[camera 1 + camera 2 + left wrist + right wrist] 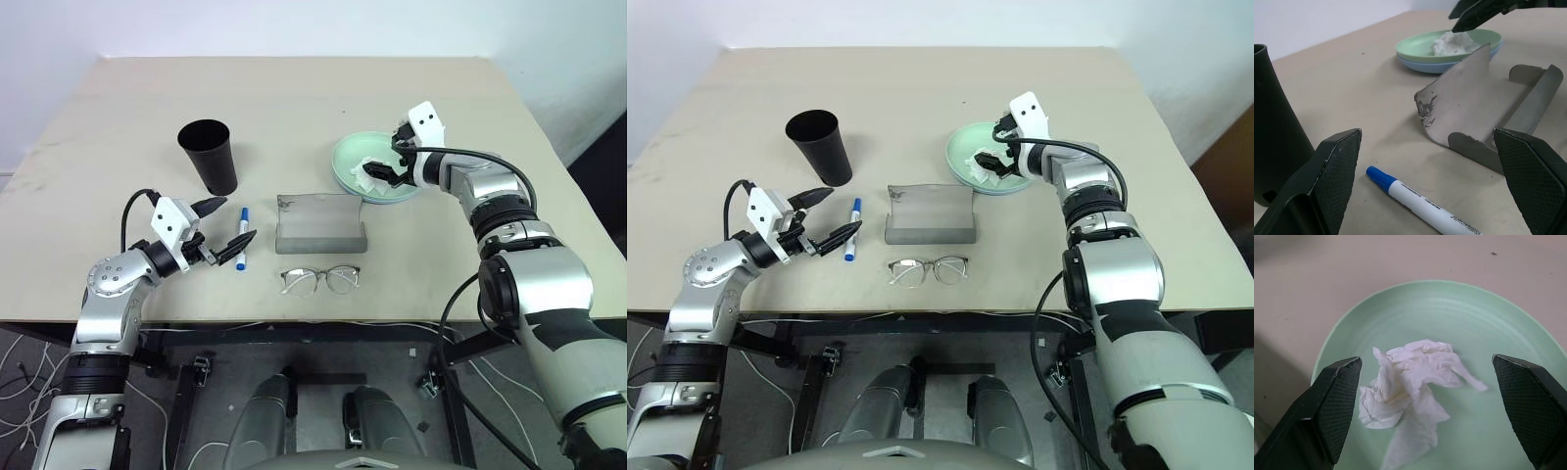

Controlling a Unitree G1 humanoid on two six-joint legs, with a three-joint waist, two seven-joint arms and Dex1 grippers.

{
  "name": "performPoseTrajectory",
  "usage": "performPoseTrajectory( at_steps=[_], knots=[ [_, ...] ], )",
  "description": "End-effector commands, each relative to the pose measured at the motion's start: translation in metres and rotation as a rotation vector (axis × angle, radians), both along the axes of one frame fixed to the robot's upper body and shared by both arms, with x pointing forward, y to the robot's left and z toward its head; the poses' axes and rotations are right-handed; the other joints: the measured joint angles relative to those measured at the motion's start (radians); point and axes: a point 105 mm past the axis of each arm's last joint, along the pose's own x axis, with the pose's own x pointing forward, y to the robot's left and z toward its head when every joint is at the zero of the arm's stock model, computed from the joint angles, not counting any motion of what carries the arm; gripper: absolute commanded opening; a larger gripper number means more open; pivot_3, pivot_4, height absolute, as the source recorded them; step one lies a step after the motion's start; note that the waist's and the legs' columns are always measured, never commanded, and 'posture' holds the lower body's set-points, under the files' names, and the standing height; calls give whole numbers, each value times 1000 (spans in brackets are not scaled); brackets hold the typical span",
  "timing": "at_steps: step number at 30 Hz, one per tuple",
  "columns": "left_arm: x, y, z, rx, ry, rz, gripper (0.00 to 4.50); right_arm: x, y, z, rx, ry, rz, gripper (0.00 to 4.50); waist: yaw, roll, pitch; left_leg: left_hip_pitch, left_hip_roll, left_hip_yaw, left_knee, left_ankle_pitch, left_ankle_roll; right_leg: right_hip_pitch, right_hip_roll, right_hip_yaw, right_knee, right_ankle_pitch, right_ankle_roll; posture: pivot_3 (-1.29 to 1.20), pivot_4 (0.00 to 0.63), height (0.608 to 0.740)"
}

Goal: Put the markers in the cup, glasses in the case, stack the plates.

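Table point(294, 108): tan top, carrying every item listed below.

Cup point(209, 156): standing upright toward the left rear, its rim facing up and nothing showing inside it.

Marker point(241, 237): lying flat on the table in front of the cup and just left of the case, its blue cap pointing away from the robot.

Left gripper point(223, 233): hovering low just left of the marker, its fingers point(1327, 181) standing wide apart and holding nothing. In the left wrist view the marker is lying between the two fingertips, apart from both.

Case point(321, 223): sitting open at the table's middle, its grey lid tilting up toward the rear, its inside bare.

Glasses point(320, 279): resting on the table just in front of the case, near the front edge, lenses side by side.

Plates point(1449, 49): sitting stacked right of the case, the mint green one lying on top of the light blue one, whose rim is peeking out beneath.

Tissue point(1410, 387): lying crumpled in the green plate, slightly off centre.

Right gripper point(385, 166): hanging over the green plate, pointing down toward the tissue, its fingers point(1330, 406) spreading wide on either side of the tissue and gripping nothing.
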Motion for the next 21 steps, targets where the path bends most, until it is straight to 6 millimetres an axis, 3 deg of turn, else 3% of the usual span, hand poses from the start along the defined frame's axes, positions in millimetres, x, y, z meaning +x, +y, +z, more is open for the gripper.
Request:
performPoseTrajectory(
  at_steps=[1, 7, 12, 21],
  knots=[
    [0, 6, 12, 11, -49, 8, 4500, -14, 20, 45, 62, -66, 215, 4483, 0, 0, 0, 0, 0, 0, 0, 0, 1, 0, 0, 1, 1, 0, 0, 0, 150, 727],
    [-1, 9, 14, 19, -50, 12, 4500, -77, 49, 59, 143, 106, 632, 4483, 3, 0, 0, -1, 0, 2, 0, 0, 1, -6, 0, 4, 5, 0, 0, 0, 150, 727],
    [1, 8, 13, 24, -45, 12, 4500, -116, 70, 48, 68, 279, 837, 4483, -2, 0, 0, -1, 0, 2, 1, -1, -2, -9, -1, 5, 6, 0, -1, 0, 150, 727],
    [2, -3, 9, 22, -41, -10, 4500, -146, 93, 8, -148, 484, 988, 4483, 1, 0, 0, -5, 0, 3, 1, -2, -2, -13, -2, 6, 6, 0, -1, 0, 150, 727]
  ],
)
